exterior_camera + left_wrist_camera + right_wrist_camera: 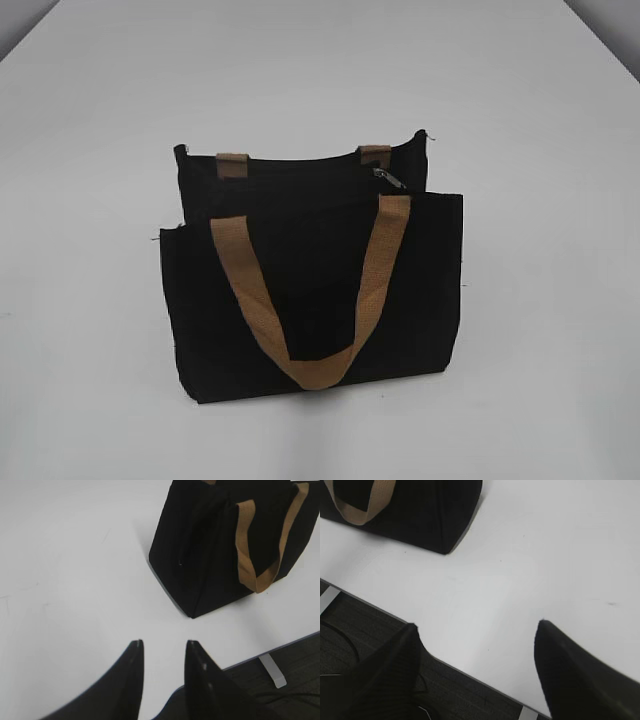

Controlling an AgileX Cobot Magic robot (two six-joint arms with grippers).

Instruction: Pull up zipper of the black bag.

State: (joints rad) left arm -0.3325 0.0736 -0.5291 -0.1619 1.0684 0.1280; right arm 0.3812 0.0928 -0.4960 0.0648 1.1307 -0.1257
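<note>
The black bag stands upright in the middle of the white table, with a tan strap handle hanging down its front. The small silver zipper pull lies on the bag's top near the right end. In the left wrist view the bag is ahead to the upper right; my left gripper is open and empty over bare table. In the right wrist view the bag's corner is at the upper left; my right gripper is open wide and empty above the table's front edge. Neither gripper shows in the exterior view.
The white table stretches around the bag. Its front edge and a dark floor with cables show in the right wrist view; a table leg shows in the left wrist view.
</note>
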